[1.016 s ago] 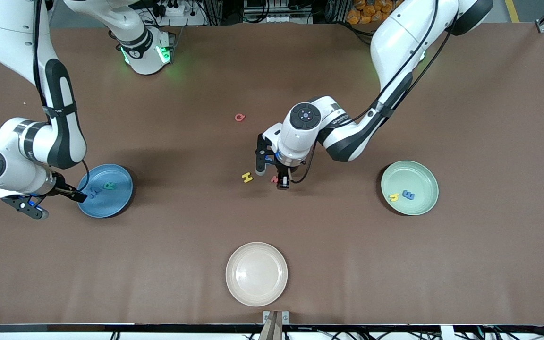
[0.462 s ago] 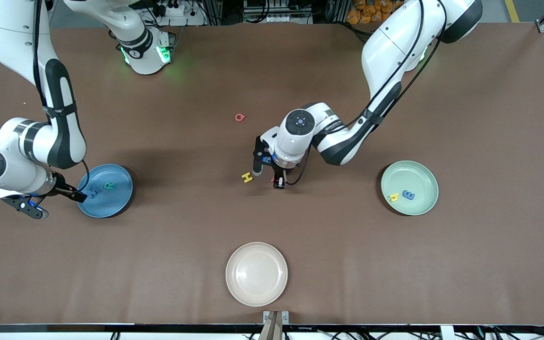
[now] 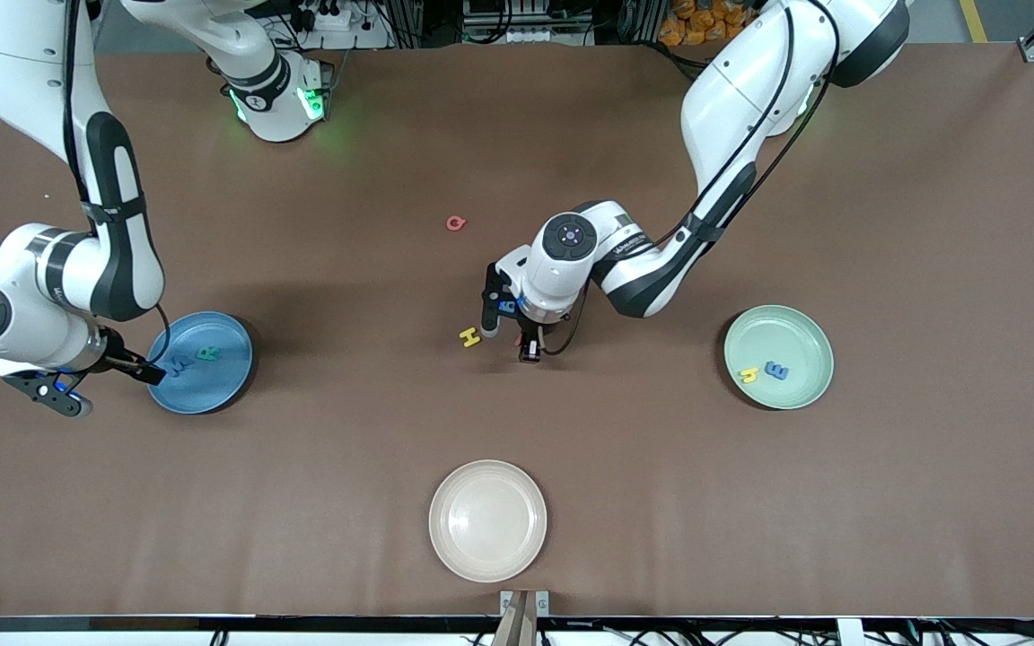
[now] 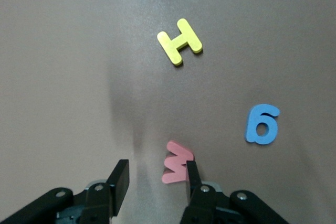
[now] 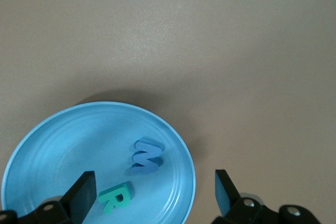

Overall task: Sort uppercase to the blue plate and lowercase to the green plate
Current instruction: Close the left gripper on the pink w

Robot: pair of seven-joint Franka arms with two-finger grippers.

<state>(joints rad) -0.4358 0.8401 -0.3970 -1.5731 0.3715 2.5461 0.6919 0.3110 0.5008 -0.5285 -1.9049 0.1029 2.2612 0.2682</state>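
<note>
The left tool (image 4: pixel 155 182) sits low on the table with its fingers spread, one touching the red w (image 4: pixel 176 162), likely to grip it for the green plate (image 3: pixel 809 327). The right tool (image 5: pixel 155 192) waits, spread, over the blue plate (image 5: pixel 47 145).

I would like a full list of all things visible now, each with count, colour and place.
Round blue plate: one, sky-blue, toward the right arm's end; holds blue foam W and teal-green foam R.
Round green plate: one, pale mint, toward the left arm's end; holds yellow foam h and blue foam e.
Cream plate: one, nearest the front camera.
Pink-red foam Q: one, on the table.
Yellow foam H: one, on the table.
Blue foam g: one, on the table.
Red foam w: one, on the table.
Left gripper: open, one finger touching the w.
Right gripper: open, over the blue plate's edge.
</note>
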